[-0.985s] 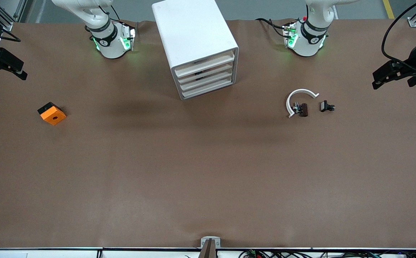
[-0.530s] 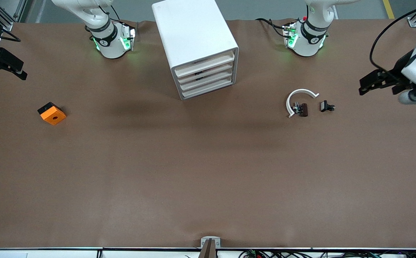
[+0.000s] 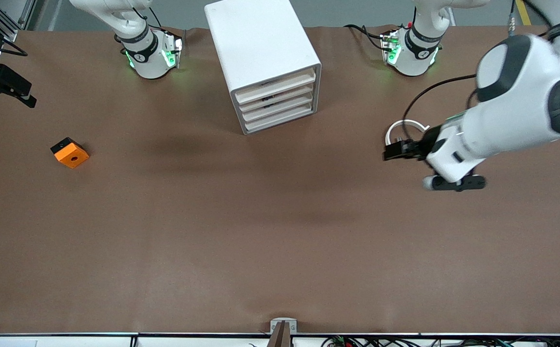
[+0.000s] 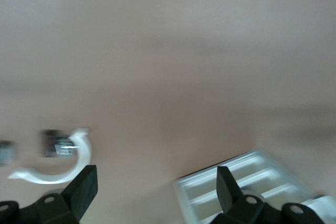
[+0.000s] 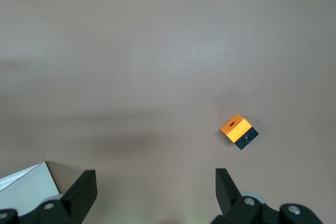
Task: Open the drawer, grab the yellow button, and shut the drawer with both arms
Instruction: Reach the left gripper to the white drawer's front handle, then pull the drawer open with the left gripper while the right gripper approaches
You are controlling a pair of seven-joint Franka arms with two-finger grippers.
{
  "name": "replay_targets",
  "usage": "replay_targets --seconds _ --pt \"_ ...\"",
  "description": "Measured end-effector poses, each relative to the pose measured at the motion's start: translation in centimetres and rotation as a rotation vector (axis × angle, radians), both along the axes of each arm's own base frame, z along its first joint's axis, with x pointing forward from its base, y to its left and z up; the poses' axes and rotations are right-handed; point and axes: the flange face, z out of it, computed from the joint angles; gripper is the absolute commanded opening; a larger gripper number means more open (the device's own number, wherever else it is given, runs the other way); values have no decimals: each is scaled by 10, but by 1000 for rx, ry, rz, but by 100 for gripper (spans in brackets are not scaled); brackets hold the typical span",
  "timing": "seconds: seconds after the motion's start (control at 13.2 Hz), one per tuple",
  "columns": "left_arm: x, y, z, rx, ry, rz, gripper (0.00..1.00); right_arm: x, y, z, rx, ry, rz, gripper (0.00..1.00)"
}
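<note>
Front view: the white cabinet (image 3: pixel 260 53) stands on the brown tabletop (image 3: pixel 280 231) between the two arm bases. Its four drawers (image 3: pixel 275 87) are stacked one above another. All sit flush and shut. Their fronts face the front camera, turned a little toward the left arm's end of the tabletop. Each drawer's long axis runs level across the cabinet face. The button cannot be seen, so its place cannot be told.

The left gripper (image 3: pixel 389 152) hangs over the white curved strip (image 3: pixel 403 125), which lies toward the left arm's end, nearer to the camera than the cabinet. The gripper points toward the cabinet. The right gripper (image 3: pixel 24 98) waits at the edge of the right arm's end. An orange block (image 3: pixel 70 152) with a hole and a black end lies near it, nearer to the camera.

Left wrist view: the left gripper (image 4: pixel 155 178) has its fingers (image 4: pixel 84 190) spread wide, holding nothing. The white curved strip (image 4: pixel 52 170) lies below them, with a small dark clip (image 4: pixel 55 142) just inside its curve. The cabinet (image 4: pixel 247 184) shows its drawer fronts farther off.

Right wrist view: the right gripper (image 5: pixel 155 179) also has its fingers (image 5: pixel 83 191) spread wide and empty. The orange block (image 5: pixel 239 131) rests on bare tabletop, well apart from the fingers. A corner of the cabinet (image 5: pixel 23 187) shows at the edge.
</note>
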Motion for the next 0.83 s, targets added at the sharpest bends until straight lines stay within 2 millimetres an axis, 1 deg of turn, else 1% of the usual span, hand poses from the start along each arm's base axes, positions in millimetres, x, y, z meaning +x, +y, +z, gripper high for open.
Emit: replay_targets --seconds 0.15,0.3,0.38,0.61,0.76,0.83 --pt "-2 -63 -28 -5 31 164 100 1 1 -1 0 2 3 100" --pt "-13 -123 -59 12 78 316 100 3 5 -3 -1 6 8 100" --pt "-20 -147 -76 22 104 381 100 3 7 -4 -1 7 13 100" --pt "-41 -211 -127 50 181 593 100 6 17 -8 -2 14 32 100" --pt "-63 -247 -151 84 239 717 100 9 26 -12 -2 19 49 100" --pt "-75 -262 -158 104 270 788 100 11 29 -13 -2 19 54 100"
